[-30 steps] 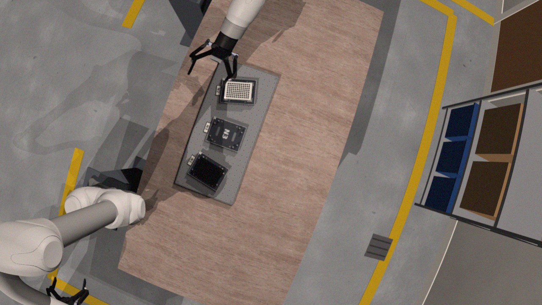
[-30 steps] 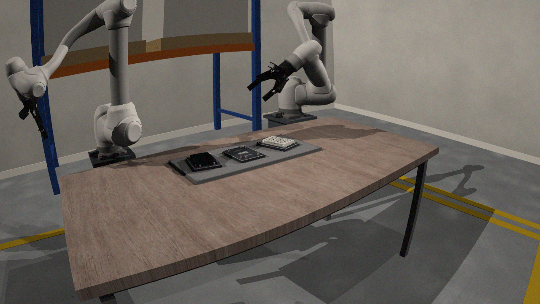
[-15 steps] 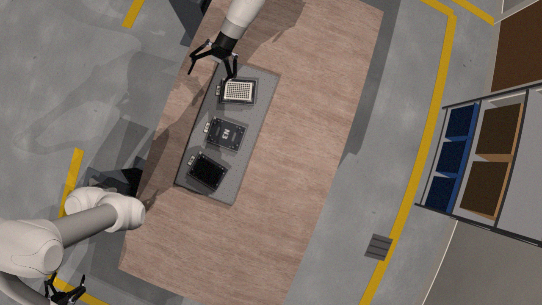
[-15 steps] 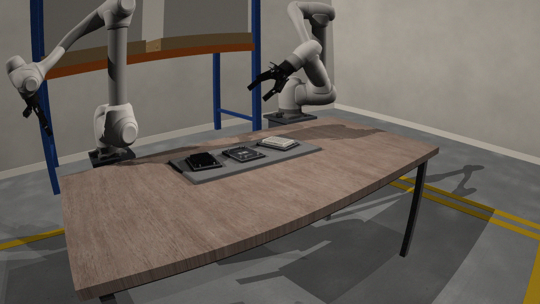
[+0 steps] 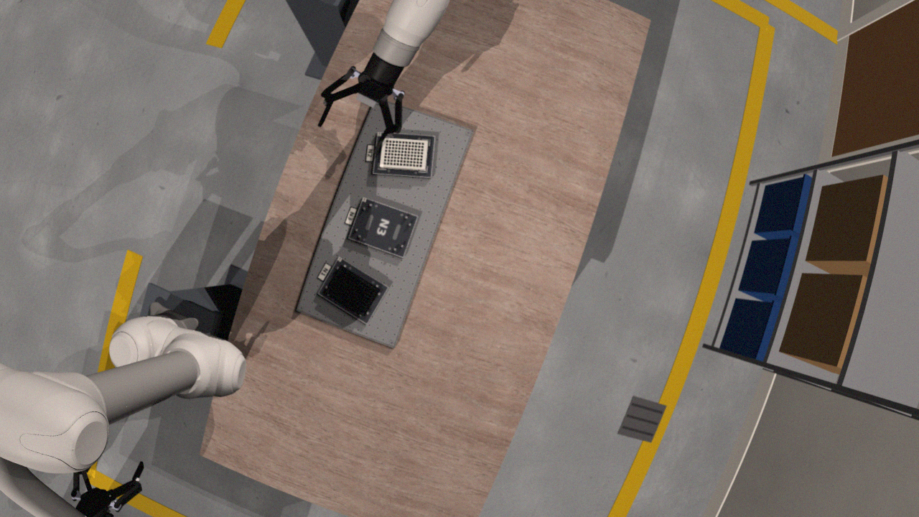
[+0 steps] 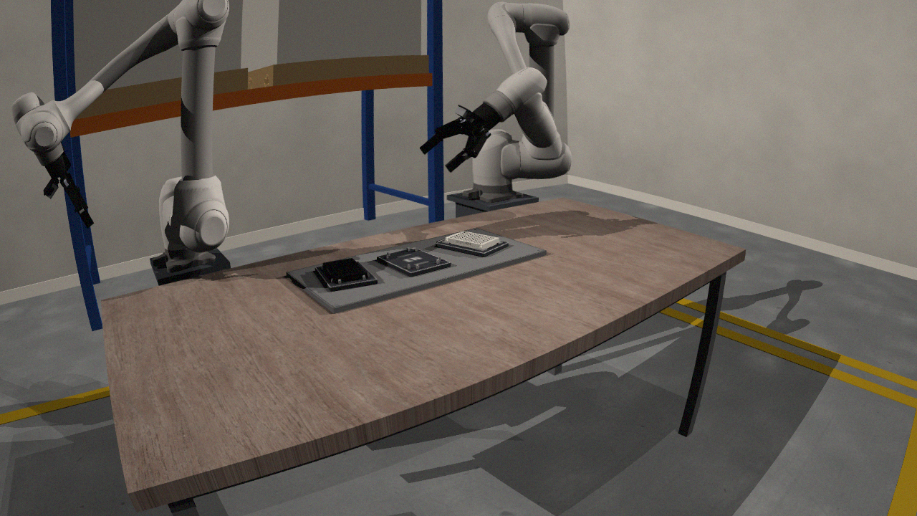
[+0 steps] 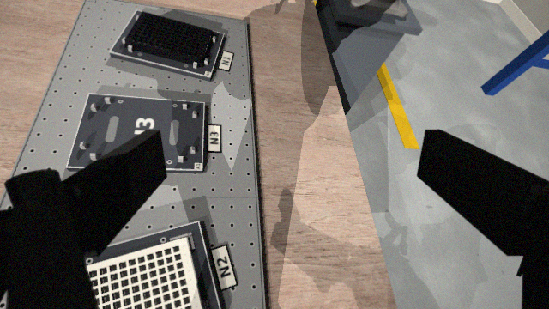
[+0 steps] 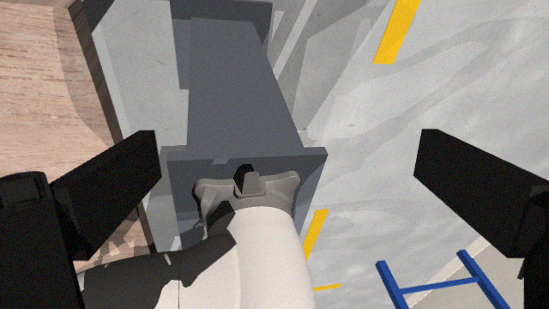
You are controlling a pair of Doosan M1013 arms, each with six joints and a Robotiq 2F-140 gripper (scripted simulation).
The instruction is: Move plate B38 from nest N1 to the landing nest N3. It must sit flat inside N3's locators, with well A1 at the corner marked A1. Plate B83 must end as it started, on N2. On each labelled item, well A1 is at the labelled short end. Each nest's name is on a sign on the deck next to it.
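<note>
In the top view, the black plate at lower centre and cream plate at upper centre have gridded holes; the worktop shows pinkish-brown wood grain.
</note>
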